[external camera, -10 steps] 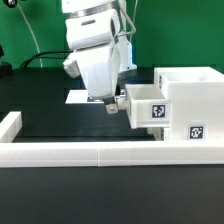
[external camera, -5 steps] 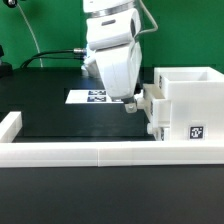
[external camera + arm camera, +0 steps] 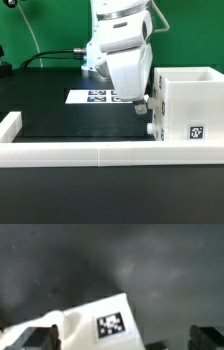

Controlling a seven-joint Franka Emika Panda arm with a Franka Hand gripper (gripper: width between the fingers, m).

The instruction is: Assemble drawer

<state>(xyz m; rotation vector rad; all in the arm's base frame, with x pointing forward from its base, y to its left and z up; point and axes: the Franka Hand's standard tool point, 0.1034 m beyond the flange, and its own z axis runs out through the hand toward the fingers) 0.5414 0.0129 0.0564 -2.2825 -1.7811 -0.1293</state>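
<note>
The white hollow box [image 3: 186, 100] stands at the exterior view's right, with a square tag [image 3: 196, 131] on its near face. A white tray sits almost fully inside its left opening; only its front [image 3: 150, 103] and a round knob [image 3: 152, 129] below show. My gripper [image 3: 141, 106] hangs against that front, at the box's left face. In the wrist view a white tagged face [image 3: 112, 325] lies between my gripper's [image 3: 130, 336] dark fingers [image 3: 207, 335], which stand wide apart and grip nothing. A second tray cannot be told apart.
The marker board [image 3: 98, 97] lies flat on the black table behind my arm. A low white wall [image 3: 80, 152] runs along the table's front, with a raised end [image 3: 10, 125] at the exterior view's left. A cable trails at the back left.
My gripper has moved toward the exterior view's right. The tray that stuck out of the box's left side has slid in, and its tag is now hidden.
</note>
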